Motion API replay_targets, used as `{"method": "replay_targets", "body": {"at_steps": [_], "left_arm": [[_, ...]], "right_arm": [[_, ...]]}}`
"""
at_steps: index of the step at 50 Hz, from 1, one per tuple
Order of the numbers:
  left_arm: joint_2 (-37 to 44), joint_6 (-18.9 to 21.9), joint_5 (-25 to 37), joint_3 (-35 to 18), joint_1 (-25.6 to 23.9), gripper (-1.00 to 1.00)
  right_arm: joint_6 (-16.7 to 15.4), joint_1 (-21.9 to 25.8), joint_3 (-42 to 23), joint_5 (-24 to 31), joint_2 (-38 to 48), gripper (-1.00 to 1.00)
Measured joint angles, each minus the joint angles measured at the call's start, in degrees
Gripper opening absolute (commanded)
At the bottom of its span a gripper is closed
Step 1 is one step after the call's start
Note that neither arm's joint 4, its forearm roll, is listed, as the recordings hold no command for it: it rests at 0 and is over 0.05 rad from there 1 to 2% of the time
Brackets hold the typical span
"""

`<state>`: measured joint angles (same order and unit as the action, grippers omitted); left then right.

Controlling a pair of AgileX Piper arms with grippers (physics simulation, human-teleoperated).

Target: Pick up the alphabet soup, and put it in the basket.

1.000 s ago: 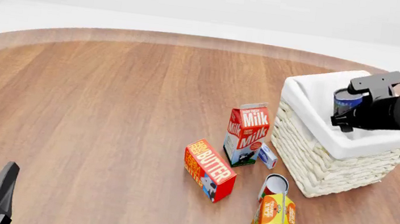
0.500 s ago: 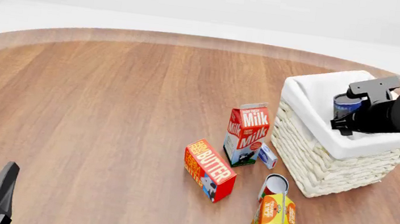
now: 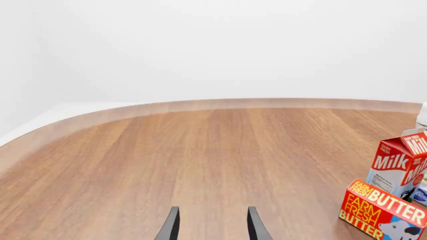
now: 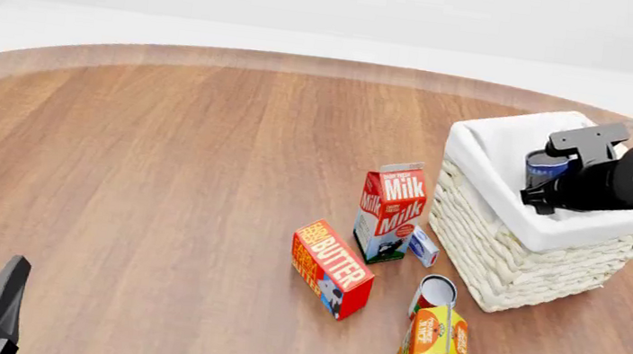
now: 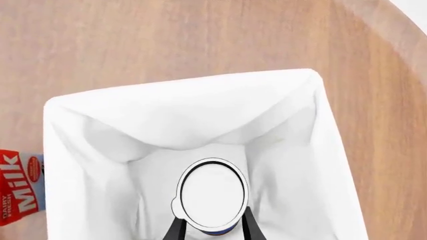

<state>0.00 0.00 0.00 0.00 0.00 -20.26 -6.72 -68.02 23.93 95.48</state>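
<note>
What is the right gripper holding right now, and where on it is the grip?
The right gripper holds the alphabet soup by its side wall, upright over the basket. The left gripper holds nothing.

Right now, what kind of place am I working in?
Probably a simulated tabletop, not a real room: a bare round wooden table against blank white, with staged groceries such as the milk carton and butter box beside a lined basket.
</note>
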Motion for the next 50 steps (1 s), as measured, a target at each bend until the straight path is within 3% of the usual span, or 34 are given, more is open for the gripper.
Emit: {"method": "replay_targets", "body": {"at_steps": [14,15,50], "left_arm": [[0.0,0.0,0.0,0.0,0.0,1.00],[0.0,0.0,0.0,0.0,0.0,1.00],[0.0,0.0,0.0,0.0,0.0,1.00]], "right_arm": [[0.4,0.0,0.0,0.0,0.0,-1.00],[0.4,0.0,0.0,0.0,0.0,1.00],[2.6,-1.2,0.4,-0.3,-1.4,1.00]]}}
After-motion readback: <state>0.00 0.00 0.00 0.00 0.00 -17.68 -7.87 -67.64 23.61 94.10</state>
